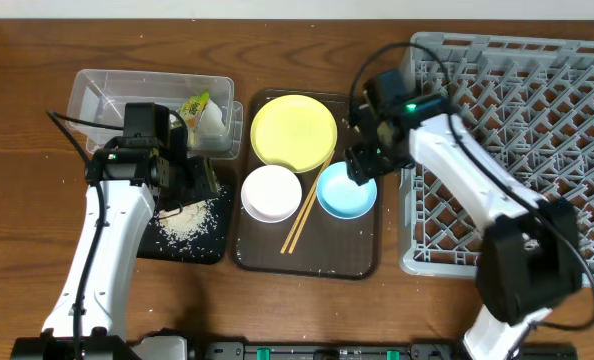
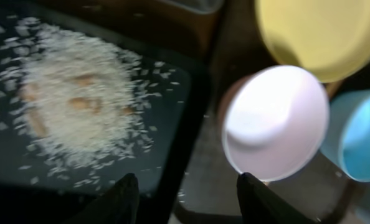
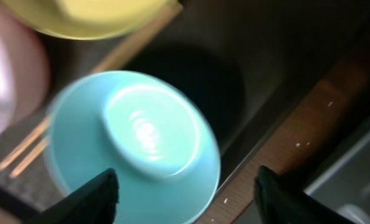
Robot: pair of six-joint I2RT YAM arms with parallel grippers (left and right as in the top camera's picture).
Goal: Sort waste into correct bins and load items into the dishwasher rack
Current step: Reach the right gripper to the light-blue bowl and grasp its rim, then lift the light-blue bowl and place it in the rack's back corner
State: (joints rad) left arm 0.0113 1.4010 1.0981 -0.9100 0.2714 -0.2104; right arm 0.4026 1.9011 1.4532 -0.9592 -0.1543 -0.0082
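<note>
Loose white rice grains (image 2: 73,106) lie heaped on the shallow black tray (image 1: 215,248), with strays scattered toward its rim. The left gripper (image 2: 188,199) hangs well above that tray's edge nearest the bowls. Its two fingers are about half open and nothing sits between them.

Behind the black tray, the clear plastic tub (image 1: 102,95) holds the yellow-green wrapper packet (image 1: 196,104) and the crumpled white tissue (image 1: 214,122), side by side at its right end.

Just beside the black tray is the dark brown serving tray (image 1: 317,257). It carries four things:
- the round yellow plate (image 1: 293,130) at the back
- the white bowl with pinkish outside (image 1: 271,193) at front left
- the light blue bowl (image 1: 349,195) at front right
- the wooden chopsticks (image 1: 305,212), lying slantwise between the two bowls

The right gripper (image 3: 185,180) hovers over the light blue bowl, above its rim on the far, rack-ward side. Its jaws are wide apart and clamp nothing (the wrist view is blurred, so I cannot tell whether a fingertip brushes the rim).

The grey dishwasher rack (image 1: 537,100) stands just to the right of the serving tray, and the right arm reaches across its left edge.
</note>
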